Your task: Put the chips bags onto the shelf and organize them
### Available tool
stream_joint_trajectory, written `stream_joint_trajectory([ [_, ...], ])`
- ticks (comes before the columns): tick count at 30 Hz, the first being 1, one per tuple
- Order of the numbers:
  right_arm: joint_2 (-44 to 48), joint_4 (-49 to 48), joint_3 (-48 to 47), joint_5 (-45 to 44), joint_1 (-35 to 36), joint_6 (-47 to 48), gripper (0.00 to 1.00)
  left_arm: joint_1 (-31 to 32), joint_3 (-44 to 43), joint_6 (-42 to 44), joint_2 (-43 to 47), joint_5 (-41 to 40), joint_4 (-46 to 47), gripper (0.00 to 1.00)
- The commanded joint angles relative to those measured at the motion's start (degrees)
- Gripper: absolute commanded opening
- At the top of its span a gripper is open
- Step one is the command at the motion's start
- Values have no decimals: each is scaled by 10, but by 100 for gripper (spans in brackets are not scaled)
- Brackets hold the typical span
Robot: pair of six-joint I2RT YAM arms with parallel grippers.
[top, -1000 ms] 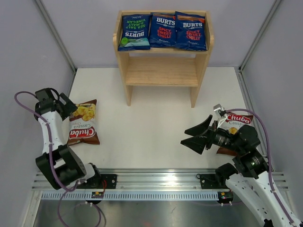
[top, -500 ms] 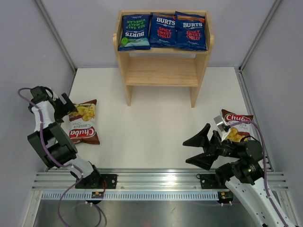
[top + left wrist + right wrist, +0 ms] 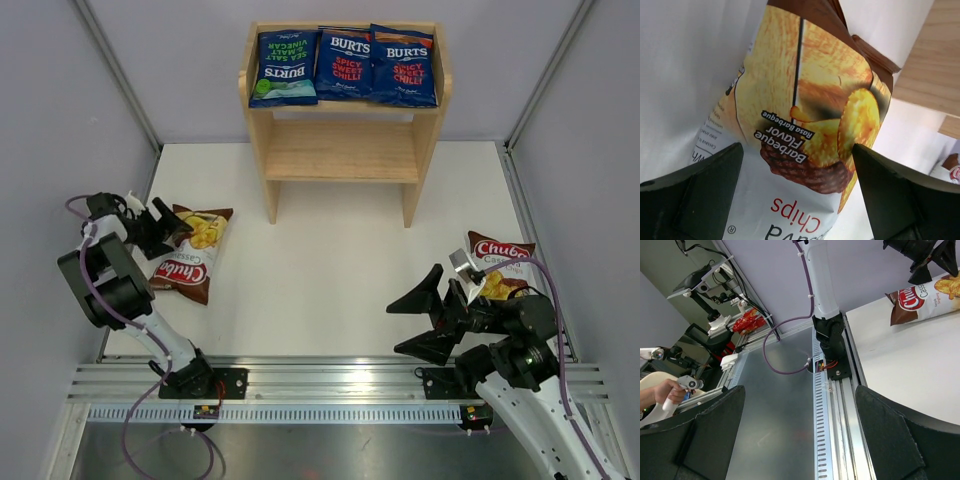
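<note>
Three dark blue BURTS bags lie on the top tier of the wooden shelf (image 3: 340, 150): a green-accented one (image 3: 284, 68) and two red-lettered ones (image 3: 343, 62) (image 3: 403, 66). A brown Chuba bag (image 3: 190, 257) lies tilted on the table at the left. My left gripper (image 3: 165, 228) is open, its fingers astride that bag's top end; the left wrist view shows the bag (image 3: 805, 130) filling the gap between the fingers of the gripper (image 3: 797, 155). The second Chuba bag (image 3: 497, 262) lies at the right. My right gripper (image 3: 393, 328) is open and empty, left of that bag, above the table's front edge.
The shelf's lower tier holds nothing. Grey walls close the table on the left, back and right. A metal rail (image 3: 330, 380) with both arm bases runs along the near edge. The right wrist view shows the rail (image 3: 827, 405), the left arm and the left Chuba bag (image 3: 925, 297).
My left gripper has swung onto the left Chuba bag, which has slid right and rotated. My right gripper has drawn back toward the front edge, off the right bag.
</note>
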State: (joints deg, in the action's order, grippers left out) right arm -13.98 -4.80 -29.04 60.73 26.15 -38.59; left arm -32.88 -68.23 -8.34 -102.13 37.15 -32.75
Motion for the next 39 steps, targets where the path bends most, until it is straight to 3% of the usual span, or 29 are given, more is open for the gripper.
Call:
stream_joint_trajectory([
  [1, -14, -14, -14, -3, 2, 8, 99, 31, 55, -102, 35, 12, 130, 94],
  [6, -11, -12, -14, -18, 3, -3, 99, 124, 140, -258, 111, -217, 217, 98],
  [8, -11, -10, -14, -22, 2, -7, 99, 168, 189, -302, 168, -273, 236, 99],
  [12, -14, 0, -18, -26, 2, -9, 99, 263, 241, -394, 263, -442, 234, 99],
  [14, -16, 3, -20, -34, 2, -10, 99, 306, 268, -425, 310, -472, 232, 99],
  [17, -20, 9, -20, -37, 2, -10, 99, 319, 267, -440, 327, -493, 212, 99],
  [20, -21, 22, -19, -38, 2, -4, 99, 305, 203, -352, 305, -520, 173, 99],
  [23, -18, 31, -20, -38, 2, -2, 99, 259, 127, -235, 246, -444, 173, 99],
  [24, -17, 34, -19, -39, 3, -1, 99, 250, 99, -175, 215, -378, 185, 99],
  [27, -18, 33, -20, -37, 2, 1, 99, 216, 60, -108, 166, -243, 200, 99],
  [29, -18, 34, -21, -34, 3, 1, 99, 182, 40, -102, 116, -182, 218, 99],
  [30, -21, 34, -22, -32, 3, 4, 99, 169, 37, -102, 100, -91, 233, 99],
  [33, -25, 39, -24, -21, 2, 11, 99, 139, 2, -99, 20, 13, 241, 99],
  [36, -34, 39, -27, 4, 3, 18, 99, 135, -31, -105, -46, 87, 255, 99],
  [39, -39, 39, -29, 2, 2, 19, 99, 135, -53, -127, -101, 111, 269, 99],
])
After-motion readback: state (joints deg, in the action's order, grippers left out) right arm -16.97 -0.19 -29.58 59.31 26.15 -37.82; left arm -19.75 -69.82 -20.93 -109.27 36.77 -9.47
